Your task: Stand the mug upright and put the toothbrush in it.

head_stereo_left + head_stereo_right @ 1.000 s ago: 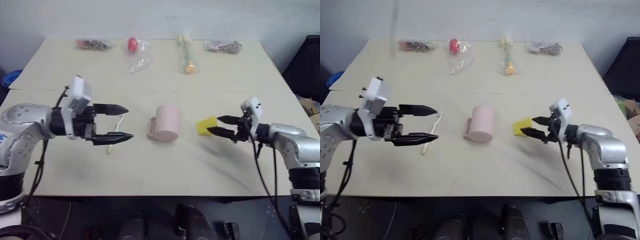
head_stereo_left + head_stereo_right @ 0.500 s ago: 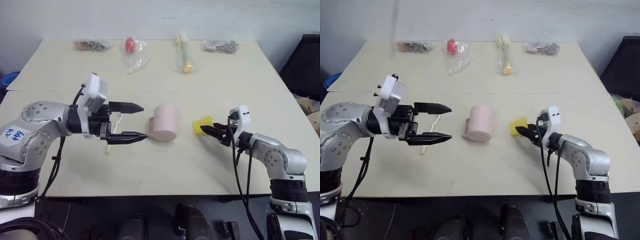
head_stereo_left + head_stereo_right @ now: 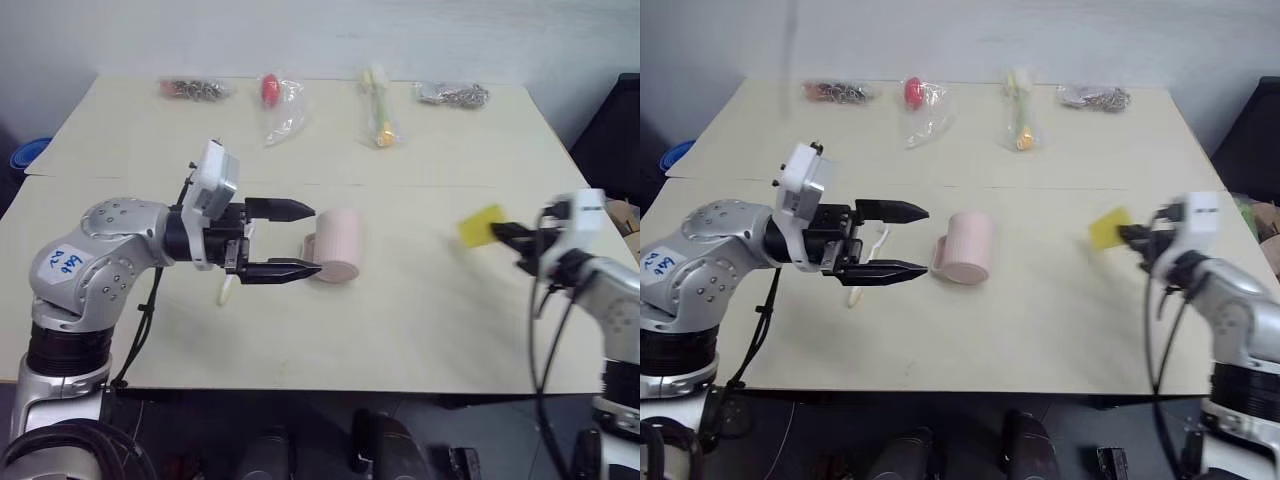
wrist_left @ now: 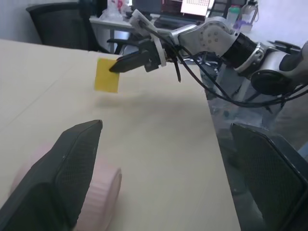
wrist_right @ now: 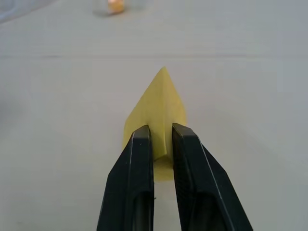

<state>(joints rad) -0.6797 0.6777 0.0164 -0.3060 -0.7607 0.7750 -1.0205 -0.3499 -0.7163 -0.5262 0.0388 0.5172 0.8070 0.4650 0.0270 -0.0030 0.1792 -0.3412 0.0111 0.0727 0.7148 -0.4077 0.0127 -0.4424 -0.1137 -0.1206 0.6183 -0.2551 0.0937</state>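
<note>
The pale pink mug (image 3: 336, 257) lies on its side at the table's middle, its handle toward my left gripper (image 3: 312, 240). That gripper is open and level, near the handle end of the mug (image 4: 103, 191) but higher up, not touching it. The white toothbrush (image 3: 864, 266) lies flat on the table behind the left fingers, partly hidden by them. At the right side of the table, my right gripper (image 3: 507, 235) is shut on the yellow wedge block (image 5: 157, 113) and holds it above the tabletop.
Along the far edge lie several bagged items: dark chains (image 3: 193, 90), a red thing (image 3: 268, 92), a yellow-green stick (image 3: 378, 108) and more chains (image 3: 452, 95). A seam runs across the table (image 3: 420, 330). A blue object (image 3: 24, 155) sits off the left edge.
My right gripper shut on the yellow wedge block and carried it right and up, away from the mug. My left gripper moved right until its open fingers were near the mug's handle end but higher up.
</note>
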